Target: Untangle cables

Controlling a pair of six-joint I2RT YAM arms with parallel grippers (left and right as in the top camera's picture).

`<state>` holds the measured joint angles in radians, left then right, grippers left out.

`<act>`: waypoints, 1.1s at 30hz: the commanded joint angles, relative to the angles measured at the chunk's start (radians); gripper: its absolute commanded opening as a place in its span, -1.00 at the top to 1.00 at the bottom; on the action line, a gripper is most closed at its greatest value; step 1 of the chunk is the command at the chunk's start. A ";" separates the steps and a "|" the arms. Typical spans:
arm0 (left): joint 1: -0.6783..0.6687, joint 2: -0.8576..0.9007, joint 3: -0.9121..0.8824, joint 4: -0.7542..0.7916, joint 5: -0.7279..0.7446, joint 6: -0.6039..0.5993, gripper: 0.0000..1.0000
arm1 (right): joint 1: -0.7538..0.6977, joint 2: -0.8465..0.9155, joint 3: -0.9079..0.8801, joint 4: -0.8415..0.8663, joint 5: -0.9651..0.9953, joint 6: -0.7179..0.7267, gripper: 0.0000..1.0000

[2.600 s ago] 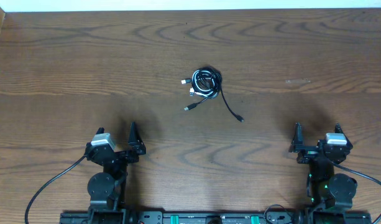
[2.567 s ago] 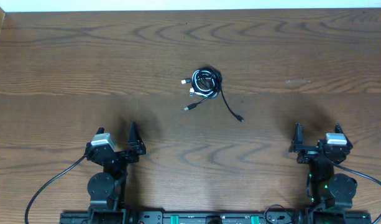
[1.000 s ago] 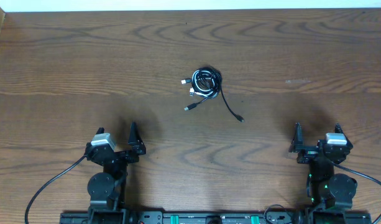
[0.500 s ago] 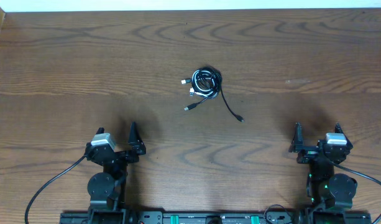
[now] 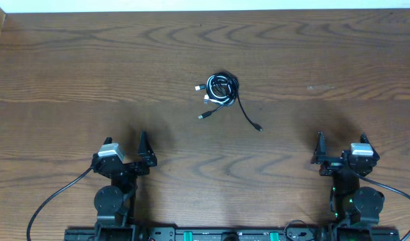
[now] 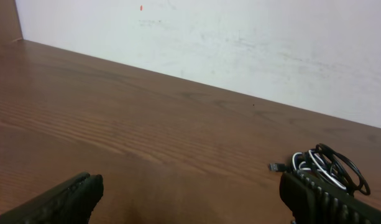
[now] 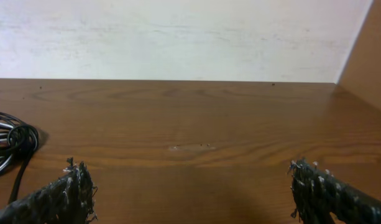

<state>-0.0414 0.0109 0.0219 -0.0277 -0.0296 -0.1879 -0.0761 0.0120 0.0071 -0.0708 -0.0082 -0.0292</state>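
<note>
listing, one moment, overhead and both wrist views.

item 1: cables [image 5: 221,89]. one small tangled bundle, mostly black cords with a white one wound through it, lying flat on the table [image 5: 91,67]. position: a little toward 1 o'clock from the table's middle, well apart from both arms. loose ends: a short silver-tipped plug sticks out at 9 o'clock of the coil, another lies at 7 o'clock, and one thin black tail runs out toward 5 o'clock, ending in a small plug. nothing touches the bundle.

item 2: left gripper [image 6: 187,184]. position: 7 o'clock of the table, near the front edge, pointing toward the far wall [image 6: 240,37]. fingers spread wide, nothing between them but bare wood. in its own camera the bundle shows at 4 o'clock, just above the right-hand finger.

item 3: right gripper [image 7: 189,169]. position: 5 o'clock of the table, near the front edge, facing the same way. fingers spread wide, holding nothing. in its own camera the bundle is cut by the frame edge at 9 o'clock.

item 4: arm cords [image 5: 51,201]. thick, black, curving out from each gripper's camera and down to the front edge.
</note>
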 commanded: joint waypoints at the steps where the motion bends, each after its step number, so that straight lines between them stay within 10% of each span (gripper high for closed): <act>1: -0.003 -0.007 -0.018 -0.039 -0.039 -0.013 -0.96 | 0.006 -0.005 -0.002 -0.004 0.002 0.014 -0.99; 33: -0.003 -0.007 -0.018 -0.024 -0.068 0.013 -0.96 | 0.006 -0.005 -0.002 -0.004 0.002 0.014 -0.99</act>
<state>-0.0414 0.0109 0.0219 -0.0250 -0.0589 -0.1833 -0.0761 0.0120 0.0071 -0.0708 -0.0082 -0.0292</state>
